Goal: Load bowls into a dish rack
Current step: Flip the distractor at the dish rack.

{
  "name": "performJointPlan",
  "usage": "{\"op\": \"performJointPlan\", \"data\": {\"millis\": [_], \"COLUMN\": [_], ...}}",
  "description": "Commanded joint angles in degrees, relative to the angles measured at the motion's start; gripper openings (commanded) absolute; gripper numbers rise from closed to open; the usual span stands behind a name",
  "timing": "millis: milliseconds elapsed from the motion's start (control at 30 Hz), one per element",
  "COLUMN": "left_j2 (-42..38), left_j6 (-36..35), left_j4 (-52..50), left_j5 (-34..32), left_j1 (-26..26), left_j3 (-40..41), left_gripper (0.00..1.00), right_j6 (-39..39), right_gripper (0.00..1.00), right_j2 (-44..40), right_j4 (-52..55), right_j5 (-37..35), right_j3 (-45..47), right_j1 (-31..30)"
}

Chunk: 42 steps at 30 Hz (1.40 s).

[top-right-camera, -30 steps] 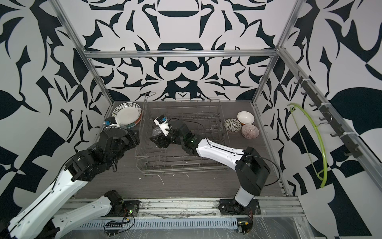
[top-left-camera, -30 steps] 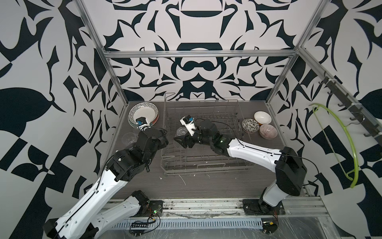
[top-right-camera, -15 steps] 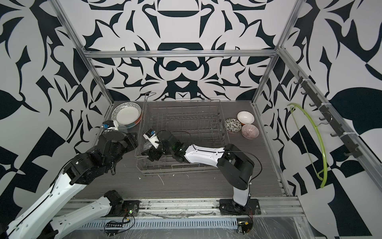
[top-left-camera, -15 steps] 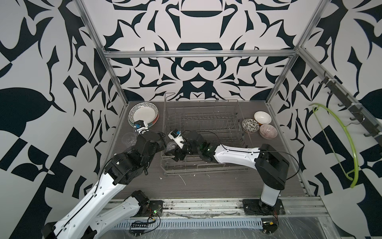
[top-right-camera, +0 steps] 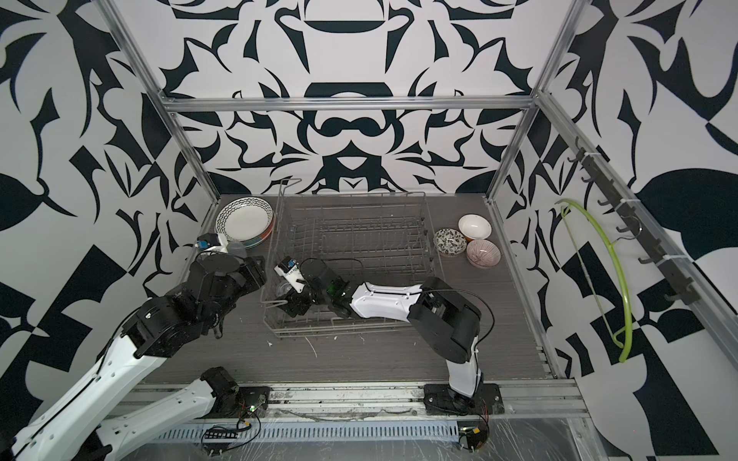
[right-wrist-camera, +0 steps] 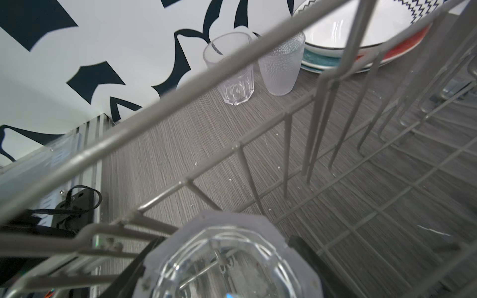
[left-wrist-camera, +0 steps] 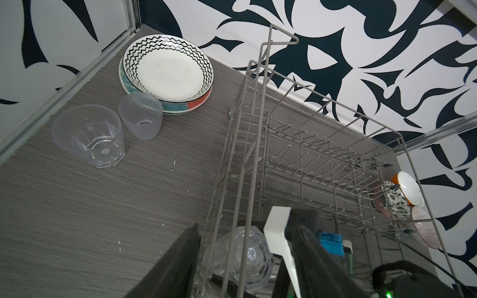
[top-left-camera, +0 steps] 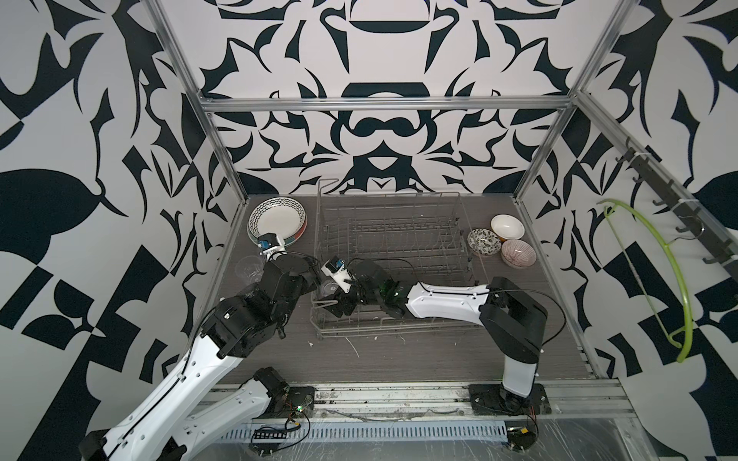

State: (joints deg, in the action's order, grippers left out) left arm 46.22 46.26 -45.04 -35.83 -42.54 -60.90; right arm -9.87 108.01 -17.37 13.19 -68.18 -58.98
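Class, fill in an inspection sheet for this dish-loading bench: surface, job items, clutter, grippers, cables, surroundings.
Surface: grey table, white specks near the rack front.
Job's things: dish rack holds no bowls; orange bowl, floral bowl and striped bowl sit together beside it.
Clutter: plate stack, clear tumbler, frosted cup on the table.
Grippers: right gripper jaws closed on an upturned glass inside the rack; left gripper open, outside the rack wall.
Cables: black cable loops over the right arm.
Surroundings: patterned walls, green hanger.

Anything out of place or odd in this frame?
Yes: the right gripper holds a clear glass upside down inside the dish rack, while all three bowls sit outside it, though bowls are the job.
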Motion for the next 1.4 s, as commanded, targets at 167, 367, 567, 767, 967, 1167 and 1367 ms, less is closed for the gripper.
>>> {"op": "performJointPlan", "data": {"millis": [167,367,567,767,967,1167,1367], "left_j2": [-0.44,-0.07,0.1,0.91,1.33,0.83,-1.59], "left_j6": [-0.21,-0.29,-0.67,-1.06,-1.26,-2.13,-2.14], "left_j4": [0.04,0.29,0.48,0.72,1.0,-0.29,-2.97], "left_j5": [-1.02,-0.64,-0.64,-0.64,-0.42,-1.66,-3.63], "left_j1": [0.09,0.12,0.14,0.18,0.25,0.27,2.09], "left_j3": [1.01,1.03,0.78,0.35,0.17,-0.39,0.48], "left_gripper": [0.65,0.66,0.67,0.68,0.7,0.71,0.74], "right_j6": [1.78,1.69,2.02,2.81,3.1,2.95,6.01], "right_gripper": [0.47,0.65,0.76,0.79,0.83,0.83,0.83], "right_j2": [-0.18,-0.89,-3.84,-6.25,-6.1,-7.17,-13.41], "right_j4": [-0.46,0.58,1.28,2.68,4.57,3.98,5.82], "right_j5": [-2.74,-4.22,-5.22,-5.2,-4.0,-5.67,-10.23], "right_j3": [-1.57,-1.06,0.22,0.9,0.27,0.97,3.3], "right_j1": [-0.39,-0.42,-1.18,-1.66,-1.75,-1.75,-1.75]}}
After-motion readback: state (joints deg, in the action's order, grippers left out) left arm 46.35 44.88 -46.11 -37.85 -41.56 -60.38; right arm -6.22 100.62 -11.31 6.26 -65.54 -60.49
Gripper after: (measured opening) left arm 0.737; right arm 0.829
